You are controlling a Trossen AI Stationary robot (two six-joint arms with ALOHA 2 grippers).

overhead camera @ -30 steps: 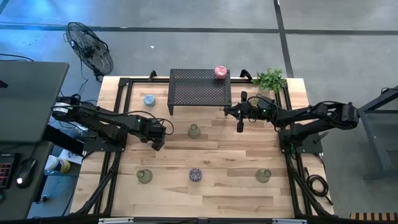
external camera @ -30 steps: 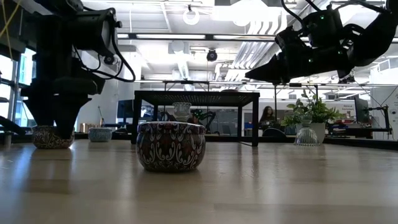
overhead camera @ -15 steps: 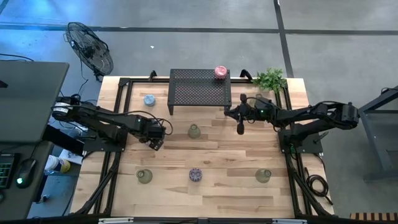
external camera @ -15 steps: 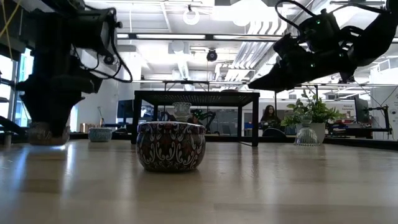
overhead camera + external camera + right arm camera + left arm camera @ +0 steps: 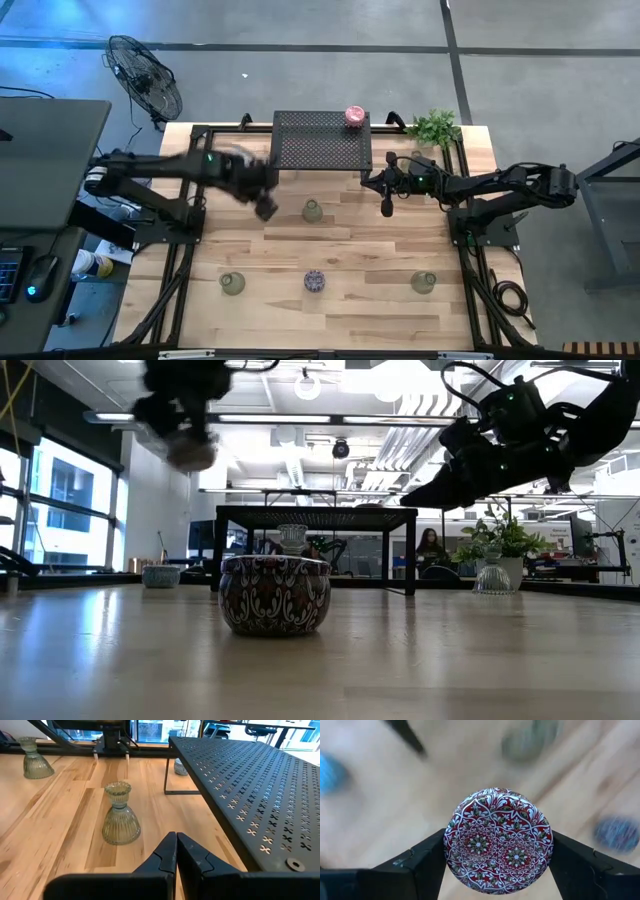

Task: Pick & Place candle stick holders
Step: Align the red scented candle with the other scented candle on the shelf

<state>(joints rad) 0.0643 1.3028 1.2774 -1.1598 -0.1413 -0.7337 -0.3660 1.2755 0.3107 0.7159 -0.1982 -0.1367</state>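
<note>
No readable writing showed. The left gripper [image 5: 497, 865] gripped one red patterned holder [image 5: 498, 841], raised above the table [image 5: 340, 250]. The right gripper [image 5: 176, 851] was closed, empty. Four green holders [image 5: 313, 211], one purple [image 5: 315, 281] and one pink [image 5: 354, 115] were visible.

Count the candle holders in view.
8: pink on the rack; blue left of it; green in front of it; green, purple, green along the near edge; green by the plant; red patterned one in the left hand. Others may be hidden.
</note>
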